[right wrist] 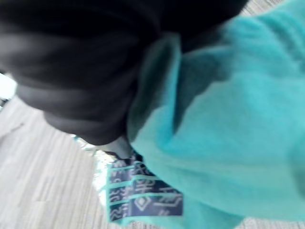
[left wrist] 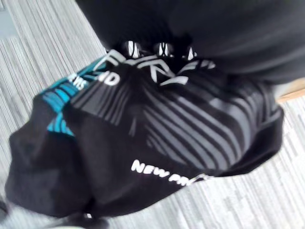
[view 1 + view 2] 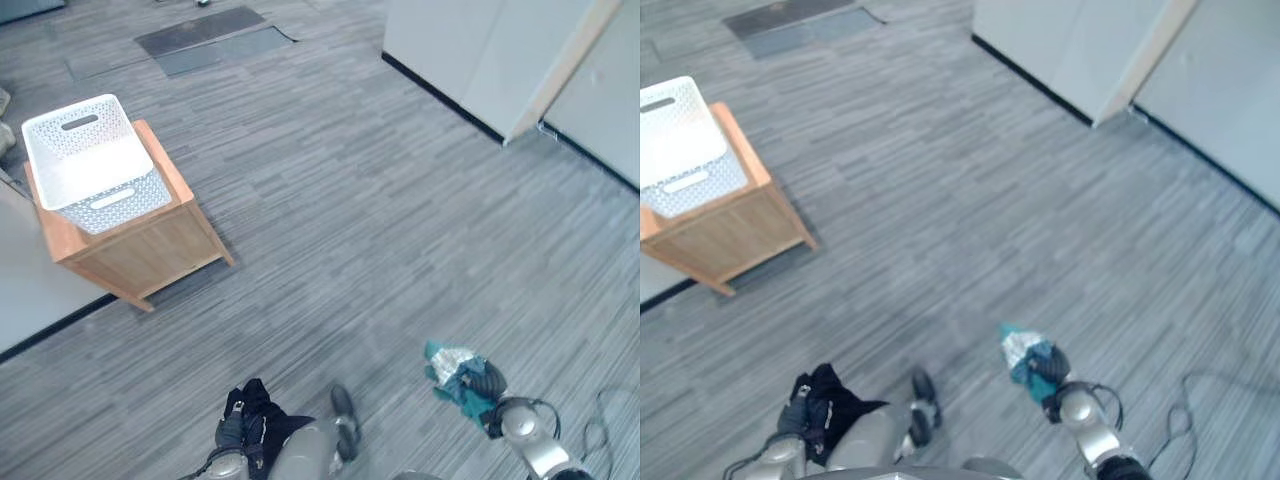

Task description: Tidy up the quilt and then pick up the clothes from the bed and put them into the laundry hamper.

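Left wrist view: black garment (image 2: 157, 143) with grey stripes, white lettering and a blue striped patch, bunched right against my left hand (image 2: 162, 50); my dark-tipped fingers curl into its upper fold, so this hand is clenched on the cloth. Grey striped floor (image 2: 43, 52) behind it.

Right wrist view: teal garment (image 1: 228, 124) pressed close to the lens, a navy patterned band with pale markings at one edge. The dark cover of my right hand (image 1: 81, 71) sits above it; the fingers are buried under the fabric, so I cannot tell how they stand. Floor shows in the corner.

Left eye view: my left hand (image 3: 232, 432) low at the near edge, the black garment (image 3: 262, 415) bundled in it. My right hand (image 3: 487, 382) low on the right, the teal garment (image 3: 455, 372) draped over it. White perforated laundry hamper (image 3: 90, 160) sits on a low wooden stand (image 3: 150, 245) at far left, well apart from both hands. White wall panels (image 3: 480, 60) at upper right; dark floor mat (image 3: 210, 35) at top.

Right eye view: same items; hamper (image 3: 680, 150) at the left edge, teal garment (image 3: 1030, 360) on my right hand, black garment (image 3: 830, 405) at my left.
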`<state>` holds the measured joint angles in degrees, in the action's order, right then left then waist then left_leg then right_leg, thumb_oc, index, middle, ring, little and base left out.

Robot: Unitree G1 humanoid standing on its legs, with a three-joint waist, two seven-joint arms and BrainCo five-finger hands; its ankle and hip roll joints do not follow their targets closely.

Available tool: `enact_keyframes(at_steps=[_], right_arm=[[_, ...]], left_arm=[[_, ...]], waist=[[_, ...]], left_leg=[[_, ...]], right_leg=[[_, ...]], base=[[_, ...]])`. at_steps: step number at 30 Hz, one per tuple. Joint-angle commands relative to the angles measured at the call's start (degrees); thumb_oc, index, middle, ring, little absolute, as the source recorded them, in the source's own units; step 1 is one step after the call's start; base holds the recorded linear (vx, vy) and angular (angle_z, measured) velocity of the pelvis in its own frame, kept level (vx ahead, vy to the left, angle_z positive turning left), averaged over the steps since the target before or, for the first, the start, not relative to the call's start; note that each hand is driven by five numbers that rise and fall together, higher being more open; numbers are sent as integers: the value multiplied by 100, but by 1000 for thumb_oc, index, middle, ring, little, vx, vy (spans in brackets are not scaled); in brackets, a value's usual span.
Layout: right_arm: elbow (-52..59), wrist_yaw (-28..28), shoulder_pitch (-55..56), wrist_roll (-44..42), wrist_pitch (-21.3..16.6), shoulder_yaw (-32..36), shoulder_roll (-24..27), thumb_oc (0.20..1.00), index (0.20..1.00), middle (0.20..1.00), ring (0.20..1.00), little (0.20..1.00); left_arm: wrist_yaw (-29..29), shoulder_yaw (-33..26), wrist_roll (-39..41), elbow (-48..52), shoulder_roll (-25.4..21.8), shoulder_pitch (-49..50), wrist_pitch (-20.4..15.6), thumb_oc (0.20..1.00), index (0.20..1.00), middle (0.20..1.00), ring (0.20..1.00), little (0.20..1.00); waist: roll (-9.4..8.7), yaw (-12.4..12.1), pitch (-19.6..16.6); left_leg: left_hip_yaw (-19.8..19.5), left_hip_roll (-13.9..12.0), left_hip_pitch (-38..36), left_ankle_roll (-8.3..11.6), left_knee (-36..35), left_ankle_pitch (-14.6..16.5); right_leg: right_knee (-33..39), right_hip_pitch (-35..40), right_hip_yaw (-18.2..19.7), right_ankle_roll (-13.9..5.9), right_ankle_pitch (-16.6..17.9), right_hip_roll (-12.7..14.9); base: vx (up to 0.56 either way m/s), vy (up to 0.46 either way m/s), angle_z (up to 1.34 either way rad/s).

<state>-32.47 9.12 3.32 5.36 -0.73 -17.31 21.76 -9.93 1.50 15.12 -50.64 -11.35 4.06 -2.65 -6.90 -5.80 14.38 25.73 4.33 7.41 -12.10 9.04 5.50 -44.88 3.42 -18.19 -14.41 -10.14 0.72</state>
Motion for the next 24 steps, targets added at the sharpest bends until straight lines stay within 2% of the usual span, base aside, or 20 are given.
enact_keyframes(at_steps=[1,2,3,4,6,8,10,11,12,13,14,15,16,17,18,19,21,22,23,24], right_arm=[[187,53,-523,83,-235,574,286,200,200,200,200,200],[202,59,-438,49,-248,634,270,200,200,200,200,200],[150,84,-294,-39,-267,719,263,200,200,200,200,200],[100,83,-234,-86,-251,747,264,200,200,200,200,200],[24,119,-111,-164,-242,804,264,200,200,200,200,200],[-37,138,-19,-213,-221,883,254,200,200,200,200,200],[-63,129,38,-191,-218,895,253,200,200,200,200,200],[-51,104,66,-128,-219,860,256,200,200,200,200,200],[-64,55,78,-85,-231,807,265,200,200,200,200,200],[-103,1,42,-123,-252,783,243,200,200,200,200,200],[-117,-21,12,-133,-275,760,262,200,200,200,200,200],[-121,-21,10,-134,-277,758,264,200,200,200,200,200],[-94,13,-23,-245,-325,776,324,200,200,200,200,200],[-94,13,-25,-245,-325,775,321,200,200,200,200,200],[5,64,-10,-327,-332,743,394,200,200,200,200,200],[-3,73,-95,-336,-318,715,426,200,200,200,200,200],[-43,1,-148,-291,-262,707,398,200,200,200,200,200],[-43,1,-150,-291,-262,707,396,200,200,200,200,200],[-6,-19,-123,-275,-248,730,396,200,200,200,200,200],[-9,-24,-66,-256,-250,751,399,200,200,200,200,200]], left_arm=[[-157,104,4,216,-183,-237,-151,200,200,200,200,200],[-165,137,-47,215,-209,-261,-168,200,200,200,200,200],[-194,258,-124,216,-256,-325,-199,200,200,200,200,200],[-192,310,-143,217,-254,-380,-215,200,200,200,200,200],[-209,430,-322,210,-271,-531,-243,200,200,200,200,200],[-246,503,-478,262,-325,-652,-279,200,200,200,200,200],[-230,533,-571,244,-355,-694,-275,200,200,200,200,200],[-217,549,-682,200,-430,-710,-285,200,200,200,200,200],[-230,565,-774,127,-441,-680,-282,200,200,200,200,200],[-199,529,-717,80,-418,-621,-312,200,200,200,200,200],[-187,529,-668,66,-389,-593,-314,200,200,200,200,200],[-187,527,-667,67,-388,-592,-314,200,200,200,200,200],[-155,556,-557,126,-297,-550,-308,200,200,200,200,200],[-155,555,-557,127,-300,-551,-307,200,200,200,200,200],[-138,571,-432,372,-316,-521,-319,200,200,200,200,200],[-154,572,-368,469,-323,-530,-344,200,200,200,200,200],[-96,632,-369,560,-285,-508,-325,200,200,200,200,200],[-96,631,-369,560,-287,-509,-324,200,200,200,200,200],[-49,659,-366,646,-268,-464,-318,200,200,200,200,200],[11,701,-440,865,-278,-339,-306,200,200,200,200,200]], waist=[[374,-202,125],[433,-125,125],[494,114,98],[479,221,104],[436,525,85],[385,650,52],[421,746,68],[416,781,118],[374,831,120],[368,850,63],[360,878,50],[367,897,41],[331,905,154],[320,915,133],[202,806,310],[176,716,423],[206,625,443],[191,624,432],[202,583,401],[270,533,314]], left_leg=[[-201,-391,-699,588,-337,76],[-439,-389,-852,575,-384,97],[-1079,-380,-1086,649,-465,74],[-1324,-363,-1194,703,-464,77],[-2024,-335,-1427,899,-517,210],[-2478,-424,-1676,1089,-702,330],[-2763,-551,-1875,1182,-843,384],[-2980,-750,-2136,1397,-934,418],[-3128,-849,-2279,1482,-930,515],[-3197,-954,-2281,1547,-728,411],[-3188,-1063,-2076,1589,-267,237],[-3209,-1068,-2041,1592,-222,261],[-2600,-1331,-1109,1592,1672,-487],[-2610,-1319,-1071,1591,1680,-498],[-2288,-1159,-461,1460,2955,-346],[-2267,-785,-97,1479,3266,-150],[-1807,-601,255,1478,2925,-27],[-1799,-586,262,1475,2903,-48],[-1564,-654,425,1442,2538,-45],[-1186,-814,594,1333,1465,49]], right_leg=[[309,-649,542,-59,1534,418],[334,-780,634,-56,1488,585],[953,-1075,941,334,1180,745],[1315,-1161,1221,404,1069,702],[2827,-1269,2045,472,806,455],[4018,-1513,2466,371,994,650],[4351,-1605,2464,287,1143,724],[4364,-1770,2196,179,1284,849],[4149,-1709,2150,160,1244,871],[3943,-1687,2207,148,1257,785],[3852,-1589,2255,215,1216,713],[3844,-1597,2237,218,1210,713],[3871,-1269,2089,567,1085,705],[3878,-1293,2086,567,1099,717],[4059,-851,1842,806,990,672],[4129,-682,1826,849,925,613],[4198,-367,1675,862,768,530],[4202,-381,1679,860,776,545],[4237,-225,1611,858,653,553],[4243,50,1413,857,361,498]], base=[[359,-67,129],[644,-150,142],[850,-227,144],[856,-343,169],[714,-355,244],[596,-306,214],[515,-377,121],[771,-657,174],[722,-662,183],[503,-482,150],[309,-309,98],[343,-507,76],[198,-361,32],[408,-720,69],[286,-482,74],[426,-584,90],[318,-244,15],[275,-111,16],[451,-84,17],[653,-101,19]])
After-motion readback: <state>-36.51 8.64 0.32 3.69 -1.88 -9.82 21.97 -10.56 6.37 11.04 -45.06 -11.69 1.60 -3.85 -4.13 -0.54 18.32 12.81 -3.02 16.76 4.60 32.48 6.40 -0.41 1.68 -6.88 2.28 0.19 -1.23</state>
